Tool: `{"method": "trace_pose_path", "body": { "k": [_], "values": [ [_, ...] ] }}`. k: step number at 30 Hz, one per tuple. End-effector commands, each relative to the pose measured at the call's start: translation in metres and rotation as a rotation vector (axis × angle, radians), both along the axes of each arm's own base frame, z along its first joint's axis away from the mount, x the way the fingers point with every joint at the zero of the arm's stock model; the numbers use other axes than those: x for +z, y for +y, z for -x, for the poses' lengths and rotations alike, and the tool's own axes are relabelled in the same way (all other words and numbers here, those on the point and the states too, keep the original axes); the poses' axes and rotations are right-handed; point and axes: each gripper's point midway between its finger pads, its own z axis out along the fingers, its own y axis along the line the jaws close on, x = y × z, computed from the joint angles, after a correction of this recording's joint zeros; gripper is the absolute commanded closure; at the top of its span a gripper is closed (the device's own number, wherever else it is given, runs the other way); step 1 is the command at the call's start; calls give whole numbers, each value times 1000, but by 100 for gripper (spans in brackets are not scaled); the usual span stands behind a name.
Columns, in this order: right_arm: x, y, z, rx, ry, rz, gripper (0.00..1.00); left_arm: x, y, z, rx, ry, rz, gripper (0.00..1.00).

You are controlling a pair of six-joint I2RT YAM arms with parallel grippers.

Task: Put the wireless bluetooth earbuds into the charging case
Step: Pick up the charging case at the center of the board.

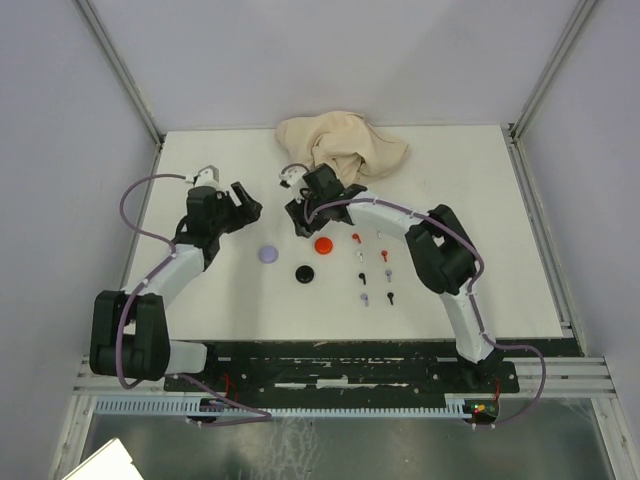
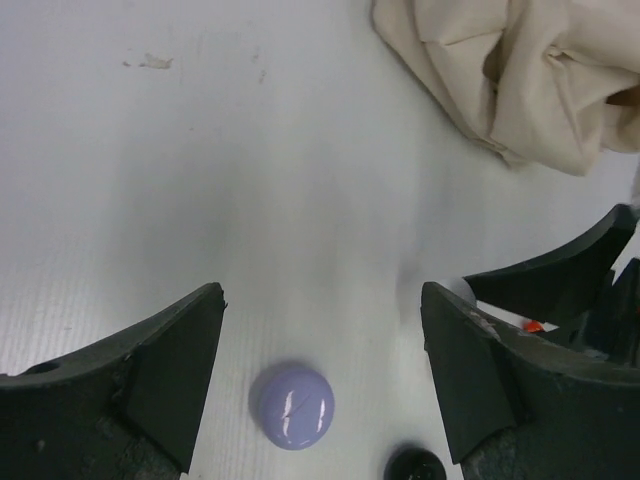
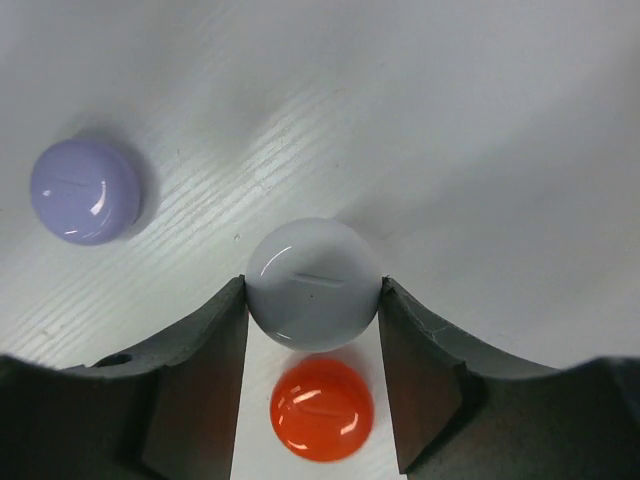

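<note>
Gripping the white case squarely is what we judge matters most now. Our right gripper is clamped on its round sides, with the red case just beside it and the lavender case off to one side. Our left gripper hangs released, jaws wide, above the lavender case and near the black case. The earbuds lie in paired rows on the table, well apart from the crumpled cloth and none yet in a case. We would hold the slippery shell level and firm without squeezing it out. We would then turn its seam toward the free gripper so the lid can be opened.
</note>
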Motion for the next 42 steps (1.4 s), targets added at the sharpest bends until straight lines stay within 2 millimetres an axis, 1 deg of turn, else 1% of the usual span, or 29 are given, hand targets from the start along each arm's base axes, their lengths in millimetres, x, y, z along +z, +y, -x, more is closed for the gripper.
{"method": "trace_pose_path", "body": {
  "k": [1,3,5,7,11,14,17,20,26,29,34,42],
  "values": [
    [121,-5,-20,46,-161,-238,92,45,-43,-18,-163,-105,201,15],
    [139,-16,-17,50,-185,-254,92,50,-62,-16,-237,-101,295,17],
    [148,-25,-9,65,-203,-254,92,58,-76,-15,-290,-111,391,18],
    [153,-30,-1,88,-215,-253,92,66,-89,-12,-340,-125,485,18],
    [153,-35,13,129,-207,-257,93,78,-108,-7,-432,-144,615,19],
    [150,-34,22,159,-184,-268,94,86,-119,-2,-499,-168,667,19],
    [147,-35,28,175,-162,-272,94,90,-126,4,-549,-176,706,21],
    [145,-34,32,195,-150,-275,94,89,-133,11,-590,-169,728,24],
    [145,-32,36,231,-138,-273,95,77,-150,27,-654,-135,730,27],
    [147,-32,38,244,-138,-272,95,71,-155,32,-671,-122,736,29],
    [149,-33,42,262,-135,-269,95,62,-158,35,-688,-102,748,33],
    [149,-33,45,278,-128,-268,96,60,-164,37,-708,-95,760,39]
  ]
}}
